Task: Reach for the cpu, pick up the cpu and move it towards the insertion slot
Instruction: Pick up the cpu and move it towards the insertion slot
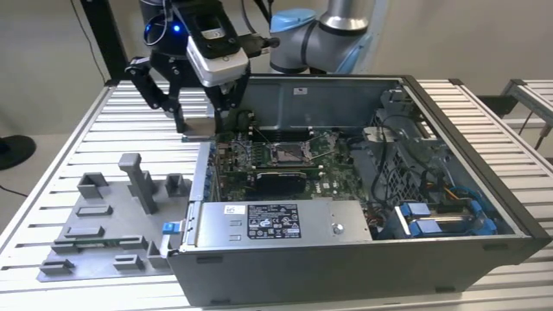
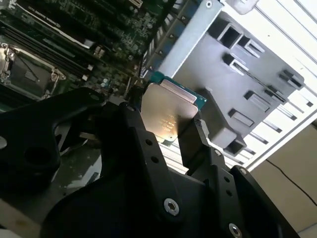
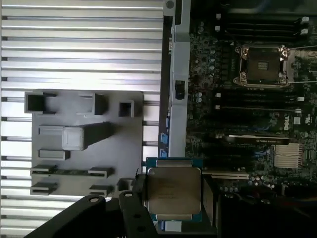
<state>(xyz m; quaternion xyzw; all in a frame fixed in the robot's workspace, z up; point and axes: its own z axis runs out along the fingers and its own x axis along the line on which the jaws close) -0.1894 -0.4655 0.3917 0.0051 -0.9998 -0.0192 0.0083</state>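
Exterior view: my tool (image 1: 201,124) hangs over the case's left wall, clamping the cpu (image 1: 198,126), with the insertion slot (image 1: 288,153) well to its right. Second wrist view: fingers (image 2: 200,130) grip the cpu (image 2: 167,111) by opposite edges. I judge it light, rigid and fragile; edge grip only. First wrist view: the cpu (image 3: 173,189) sits above the case edge, the insertion slot (image 3: 262,64) apart.

End effector (image 1: 201,127) aloft, fingers (image 2: 148,148) clamped, arm bent overhead.
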